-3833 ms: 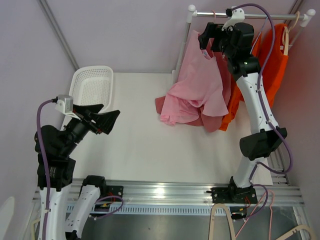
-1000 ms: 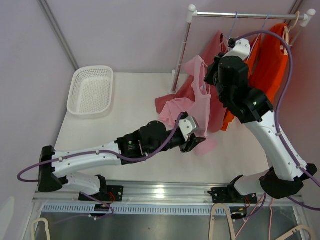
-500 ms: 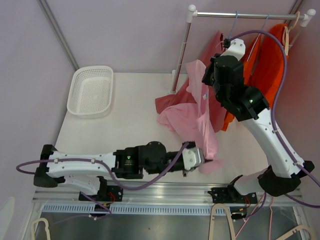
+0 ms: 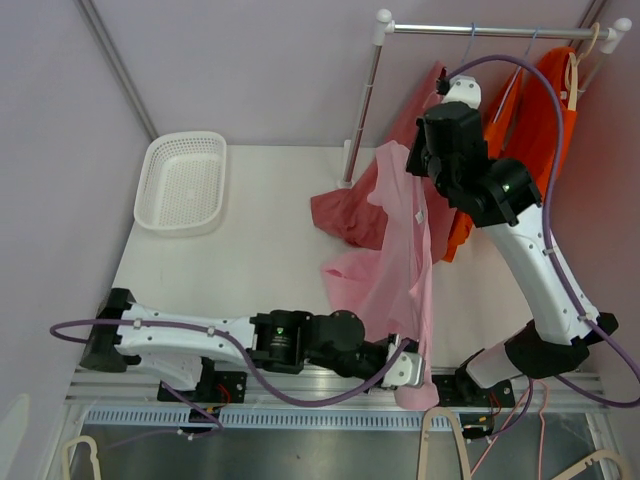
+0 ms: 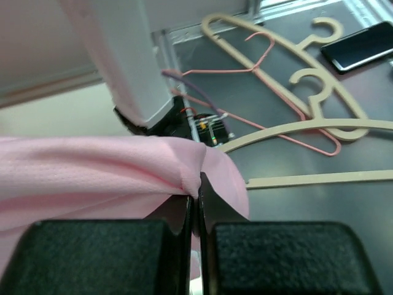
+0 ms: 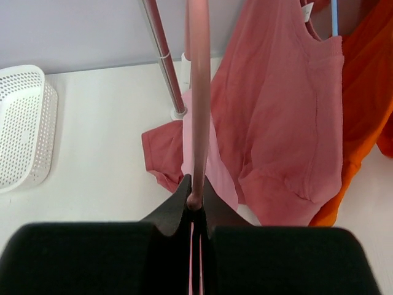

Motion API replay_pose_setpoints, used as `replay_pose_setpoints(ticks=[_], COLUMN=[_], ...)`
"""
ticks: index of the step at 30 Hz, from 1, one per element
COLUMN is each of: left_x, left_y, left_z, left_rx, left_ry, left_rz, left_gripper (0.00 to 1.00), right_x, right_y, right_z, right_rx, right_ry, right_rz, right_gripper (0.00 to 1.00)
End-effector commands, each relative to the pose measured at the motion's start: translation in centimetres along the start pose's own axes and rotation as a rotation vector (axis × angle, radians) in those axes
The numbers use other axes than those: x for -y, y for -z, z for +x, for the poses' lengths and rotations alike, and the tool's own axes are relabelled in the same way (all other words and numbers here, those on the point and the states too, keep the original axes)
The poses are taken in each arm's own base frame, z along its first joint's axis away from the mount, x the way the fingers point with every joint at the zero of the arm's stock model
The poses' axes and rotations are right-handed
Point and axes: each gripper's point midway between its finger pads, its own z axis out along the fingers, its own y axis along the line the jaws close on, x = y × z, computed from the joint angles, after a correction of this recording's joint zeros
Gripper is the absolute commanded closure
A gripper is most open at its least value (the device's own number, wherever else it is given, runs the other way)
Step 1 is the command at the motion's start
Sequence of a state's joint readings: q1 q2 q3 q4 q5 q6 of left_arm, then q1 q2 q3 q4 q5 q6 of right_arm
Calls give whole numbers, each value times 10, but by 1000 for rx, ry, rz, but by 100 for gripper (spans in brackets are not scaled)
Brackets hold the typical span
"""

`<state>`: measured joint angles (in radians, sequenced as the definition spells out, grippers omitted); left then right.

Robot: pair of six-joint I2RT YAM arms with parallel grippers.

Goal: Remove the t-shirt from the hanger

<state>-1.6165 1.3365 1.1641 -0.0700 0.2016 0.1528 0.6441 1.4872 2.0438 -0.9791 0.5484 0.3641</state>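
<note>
The pink t-shirt [image 4: 400, 270] hangs stretched in a long strip from my right gripper [image 4: 418, 168] down to my left gripper [image 4: 410, 372] at the table's near edge. In the left wrist view my left gripper [image 5: 196, 192] is shut on a bunched fold of the pink t-shirt [image 5: 92, 175]. The right wrist view shows my right gripper [image 6: 195, 187] shut on the pink hanger [image 6: 198, 92], whose bar runs straight up from the jaws. From above, the shirt's collar and the gripper hide the hanger.
A salmon-red shirt [image 4: 425, 105] and an orange shirt [image 4: 548, 120] hang on the rail [image 4: 490, 30]; the red one's hem lies on the table [image 4: 345, 215]. A white basket [image 4: 182, 182] sits far left. Spare hangers [image 5: 295, 80] and a phone [image 5: 359, 46] lie beyond the near edge.
My left gripper shut on the pink shirt's lower part and drew it toward the table's near edge, stretching the shirt out. The right arm, holding the hanger, moved well away from the rail.
</note>
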Motion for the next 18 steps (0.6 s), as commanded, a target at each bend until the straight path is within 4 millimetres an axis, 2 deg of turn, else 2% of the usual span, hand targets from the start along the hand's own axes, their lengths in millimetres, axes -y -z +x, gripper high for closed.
replay_pose_setpoints(ticks=[1, 2, 3, 4, 5, 6, 8, 9, 11, 12, 14, 16, 17, 18], left_x=[4, -7, -21, -25, -23, -25, -25, -25, -28, -27, -17, -6, 7, 15], left_y=[-13, -15, -14, -15, -17, -13, -17, -12, -13, -10, -10, -18, -22, -28], left_z=[29, 25, -8, -17, -24, -66, -78, -112, -124, -138, -141, -125, -118, -103], left_rx=[-83, -79, -20, -7, 2, 84, 94, 156, 165, 186, 192, 153, 138, 102], left_ry=[105, 106, 85, 83, 83, 62, 49, 35, 39, 34, 33, 36, 33, 37], left_rz=[30, -21, -82, -96, -81, -75, -80, -80, -99, -86, -26, 34, 106, 153], left_gripper=[99, 99, 99, 99, 99, 99, 99, 99, 99, 99, 99, 99, 99, 99], right_x=[5, 10, 10, 12, 20, 18, 22, 20, 20, 18, 19, 18, 18, 18], right_y=[4, 3, 3, 2, 1, 0, 0, -2, -2, -4, -5, -5, -5, -8], right_z=[-23, -19, -19, -18, -7, -10, -4, -6, -5, -3, -3, -8, -10, -9], right_rx=[50, 51, 74, 94, 93, 120, 128, 145, 160, 166, 168, 169, 168, 154], right_ry=[-79, -106, -121, -131, -121, -154, -176, -199, -213, -210, -209, -195, -194, -180], right_rz=[14, 45, 59, 77, 104, 90, 97, 88, 85, 74, 78, 82, 81, 86], right_gripper=[100, 100, 100, 100, 100, 100, 100, 100, 100, 100, 100, 100, 100, 100])
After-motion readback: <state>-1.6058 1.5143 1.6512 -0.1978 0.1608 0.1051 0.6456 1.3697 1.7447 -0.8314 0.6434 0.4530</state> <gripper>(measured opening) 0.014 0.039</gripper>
